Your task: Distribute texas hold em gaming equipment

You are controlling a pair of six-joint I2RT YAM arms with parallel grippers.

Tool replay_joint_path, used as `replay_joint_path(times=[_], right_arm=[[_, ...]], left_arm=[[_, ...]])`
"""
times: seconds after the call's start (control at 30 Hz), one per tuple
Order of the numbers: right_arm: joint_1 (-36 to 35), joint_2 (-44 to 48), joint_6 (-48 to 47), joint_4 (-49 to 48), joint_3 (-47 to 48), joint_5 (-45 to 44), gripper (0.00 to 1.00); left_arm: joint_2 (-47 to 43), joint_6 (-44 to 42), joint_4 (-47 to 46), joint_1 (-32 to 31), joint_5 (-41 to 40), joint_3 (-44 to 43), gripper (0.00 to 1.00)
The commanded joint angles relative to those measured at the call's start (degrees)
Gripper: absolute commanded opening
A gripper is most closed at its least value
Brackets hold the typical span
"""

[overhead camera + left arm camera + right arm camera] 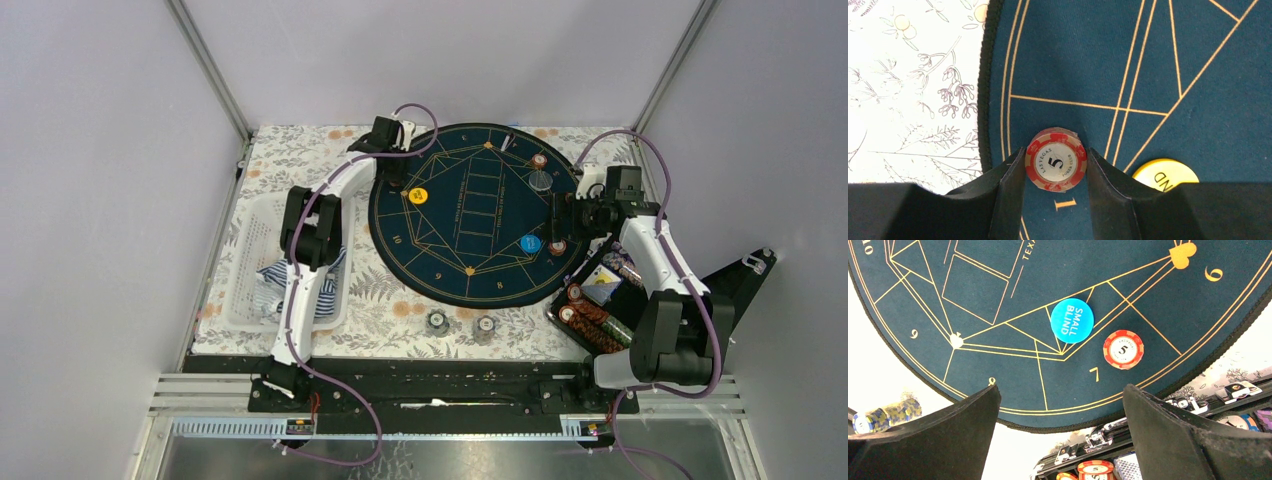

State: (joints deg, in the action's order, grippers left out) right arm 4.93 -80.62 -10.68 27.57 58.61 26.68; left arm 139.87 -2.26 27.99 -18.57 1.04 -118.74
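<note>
Small round poker chip stacks are spread over the scene, and in the top view a red chip stack [539,160] and a clear plastic container [540,180] sit touching at the far right of the round dark blue mat with gold lines [470,150]. A yellow plastic disc [418,195] lies on the mat's left side and a blue plastic disc [531,243] on its right, with another red chip [557,247] just beside the blue one. Two more mixed-colour chip stacks [436,320] sit on the floral tablecloth [300,160] in front of the mat. The open black chip case [590,310] is at the right. The left gripper [397,178] hangs over the mat's left edge near the yellow disc, and the right gripper [557,218] over the right edge.

Left wrist view: a red-and-cream stack marked 5 [1055,161] sits squeezed between the two black fingers [1008,200] — they press on both sides of it, so it's gripped. It's over the mat by the gold "1", with the yellow disc close to its right. Can't tell if it's resting on the mat or lifted.

Right wrist view: the fingers [948,435] are spread wide with nothing between them. Beyond them on the mat lie the blue disc, which reads SMALL BLIND, and the red chip marked 5 beside the "7" — near each other, not touching.
</note>
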Motion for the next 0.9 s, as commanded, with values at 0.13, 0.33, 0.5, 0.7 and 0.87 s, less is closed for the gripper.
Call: replay_joint_path(times=[0.13, 0.33, 0.5, 0.7, 0.87], right_arm=[[-0.2, -0.8, -0.4, -0.1, 0.1, 0.7, 1.0], [-0.1, -1.0, -0.5, 0.1, 0.1, 1.1, 1.0], [-0.2, -0.3, -0.9, 0.2, -0.1, 2.7, 1.0], [-0.2, 0.6, -2.1, 1.1, -0.3, 6.1, 1.0], [-0.2, 1.6, -2.8, 2.0, 0.2, 7.5, 1.0]], left_arm=[[2.5, 0.2, -3.5, 0.5, 0.3, -4.8, 0.41], [2.7, 0.0, -3.0, 0.5, 0.3, -5.7, 0.66], [-0.2, -0.5, 0.9, 0.6, 2.3, -8.7, 0.86], [-11.6, -4.2, 6.3, -0.4, 6.5, -6.7, 0.98], [-26.0, -11.4, 13.2, -2.4, 16.4, 4.9, 0.99]])
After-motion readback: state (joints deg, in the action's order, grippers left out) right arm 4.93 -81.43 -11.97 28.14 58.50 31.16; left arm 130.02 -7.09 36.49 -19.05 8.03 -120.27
